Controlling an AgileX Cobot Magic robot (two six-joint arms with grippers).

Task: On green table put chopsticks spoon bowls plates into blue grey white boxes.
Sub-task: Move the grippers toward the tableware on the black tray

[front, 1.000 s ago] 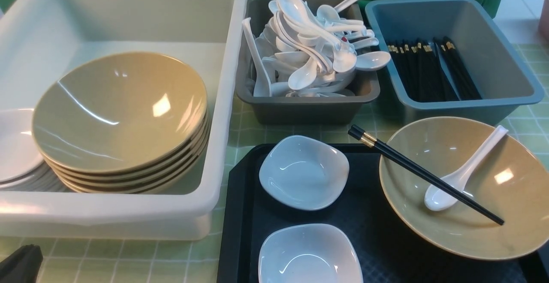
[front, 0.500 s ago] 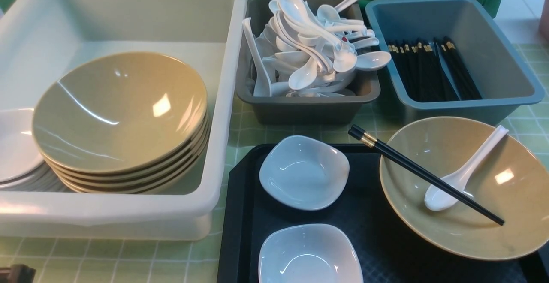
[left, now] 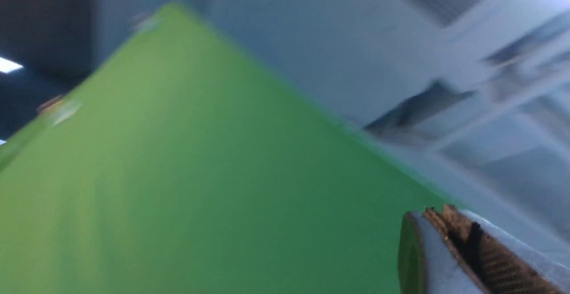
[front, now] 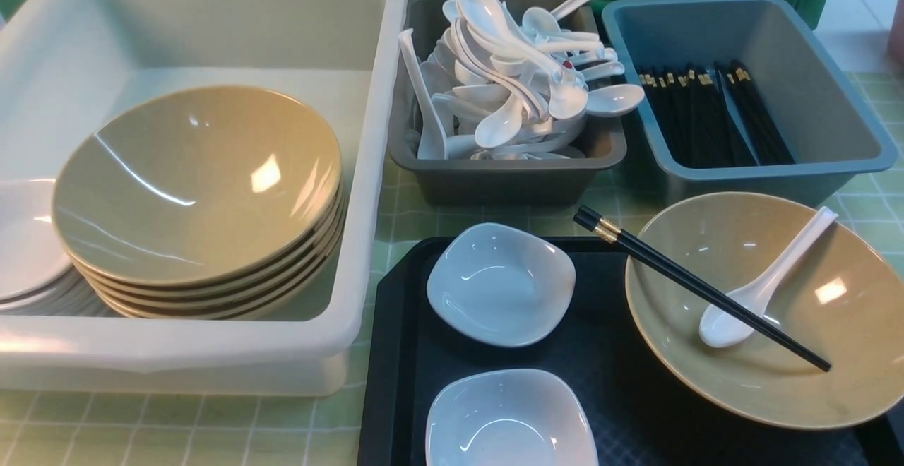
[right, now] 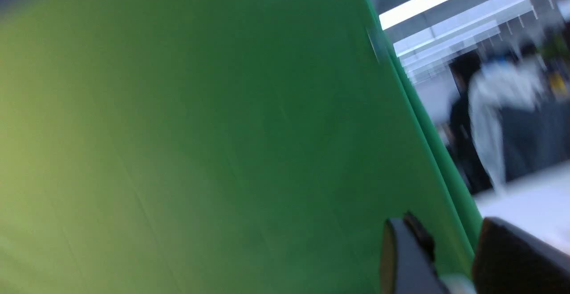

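Most of the sorting appears done: tan bowls (front: 198,183) are stacked in the white box (front: 374,134), spoons (front: 515,78) heaped in the grey box (front: 494,183), chopsticks (front: 706,113) laid in the blue box (front: 812,99). Remaining on the black tray (front: 635,395) are two white plates (front: 500,284) and one last bowl (front: 840,360), in which a spoon (front: 766,284) is lying beneath a chopstick pair (front: 671,272). Out of the front view, the left fingers (left: 423,258) are closed on nothing, the right fingers (right: 405,258) parted and empty.

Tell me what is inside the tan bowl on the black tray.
A spoon lies in the bowl, handle leaning on the far rim. The chopsticks lie across it, gold-banded ends jutting past the rim. They cover a strip of the spoon; nothing else shows.
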